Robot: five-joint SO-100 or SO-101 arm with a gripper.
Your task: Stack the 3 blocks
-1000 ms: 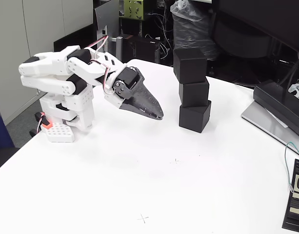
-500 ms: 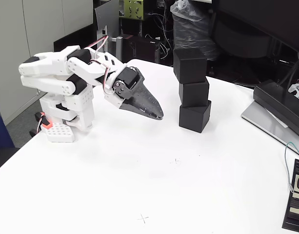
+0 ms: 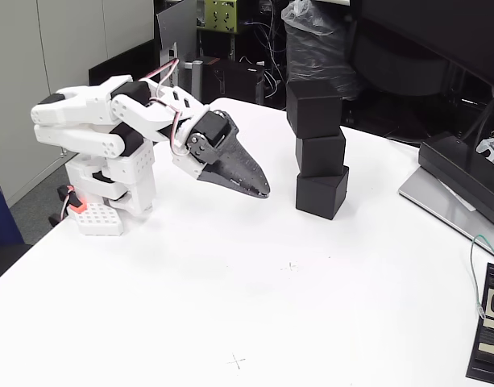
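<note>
**End effector parked, three-cube tower already standing**

End effector [image 3: 261, 190] is sitting folded back toward the arm's base on the left of the fixed view, tips pointing down and to the right, hovering just above the white tabletop [image 3: 230, 274]. The two fingers look pressed together into one dark wedge with nothing between them, so it's closed and empty as far as I can see.

All 3 blocks are in one column off to the right of it, well apart from the tips: bottom block [image 3: 321, 192] on the tabletop, middle block [image 3: 320, 154] on that, top block [image 3: 313, 109] on top. The column isn't dead straight. The bottom cube is twisted a bit relative to the others, and the top one sits slightly toward the left. So by my read the stacking itself is done.

Handling guess: matte black cubes with rounded edges, rigid, probably light. The matte finish should give the pads decent friction, but the rounded corners mean you want to pinch two opposite flat faces around mid-height, not near an edge. Anyone re-gripping the top cube should come straight down, because a sideways nudge could tip a slightly offset tower.

Over at the right edge there's a flat black device [image 3: 490, 334] with a white label, not part of this.
</note>
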